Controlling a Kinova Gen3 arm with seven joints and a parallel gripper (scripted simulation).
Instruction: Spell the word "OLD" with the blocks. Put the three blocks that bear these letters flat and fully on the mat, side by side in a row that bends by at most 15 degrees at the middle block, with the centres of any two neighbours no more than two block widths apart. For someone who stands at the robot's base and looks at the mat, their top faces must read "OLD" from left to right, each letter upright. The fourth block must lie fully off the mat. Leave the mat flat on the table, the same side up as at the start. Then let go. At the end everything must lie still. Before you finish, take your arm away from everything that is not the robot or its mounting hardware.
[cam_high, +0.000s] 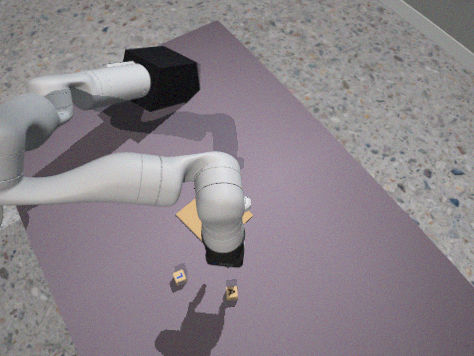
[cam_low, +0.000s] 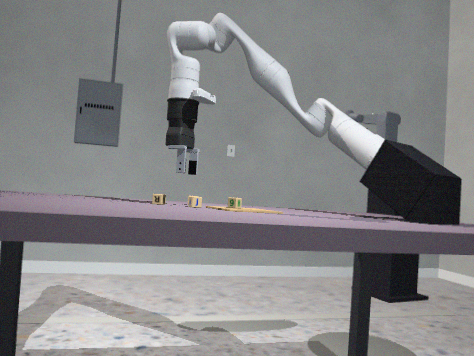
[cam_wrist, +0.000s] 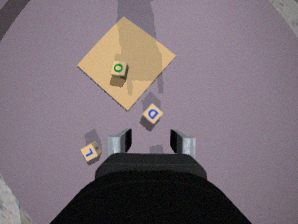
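The tan mat (cam_high: 187, 216) (cam_low: 265, 211) (cam_wrist: 97, 60) lies flat. The O block (cam_low: 235, 202) (cam_wrist: 118, 68) lies on it, letter up; the arm hides it in the top view. The D block (cam_wrist: 152, 114) lies off the mat just beyond a corner, its letter turned; it is hidden in the top view. The L block (cam_high: 179, 276) (cam_wrist: 90, 152) lies off the mat, left of the fingers in the wrist view. The A block (cam_high: 231, 292) lies off the mat, farthest from the base. My gripper (cam_low: 186, 173) (cam_wrist: 150, 137) is open and empty, pointing down high above the table.
The black base block (cam_high: 170, 80) (cam_low: 425, 185) stands at one end of the purple table (cam_high: 320, 225) (cam_low: 310, 237). The arm's shadow falls across the mat in the wrist view. The gripper's shadow lies near the L and A blocks in the top view.
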